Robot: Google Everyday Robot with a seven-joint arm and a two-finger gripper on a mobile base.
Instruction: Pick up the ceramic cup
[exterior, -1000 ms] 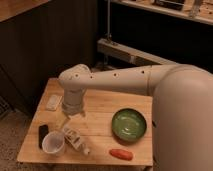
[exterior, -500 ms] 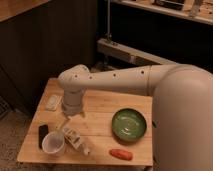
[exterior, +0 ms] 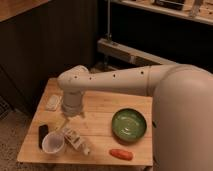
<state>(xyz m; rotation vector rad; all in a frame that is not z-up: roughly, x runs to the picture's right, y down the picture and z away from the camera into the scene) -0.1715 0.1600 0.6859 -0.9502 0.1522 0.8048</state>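
Observation:
The ceramic cup [exterior: 52, 144] is small, white and round, and stands upright near the front left corner of the wooden table [exterior: 107, 112]. My gripper [exterior: 63, 122] hangs from the white arm's wrist [exterior: 73, 102], pointing down. It is just behind the cup and slightly to its right, apart from it. The wide green bowl [exterior: 129, 124] sits at the right of the table.
A black flat object [exterior: 43, 135] lies left of the cup. A pale snack packet [exterior: 76, 140] lies right of it, close to the gripper. A white packet [exterior: 52, 103] is at the back left. An orange-red item [exterior: 121, 154] lies at the front edge.
The wrist and gripper have moved very slightly sideways. The cup and the other objects have not moved.

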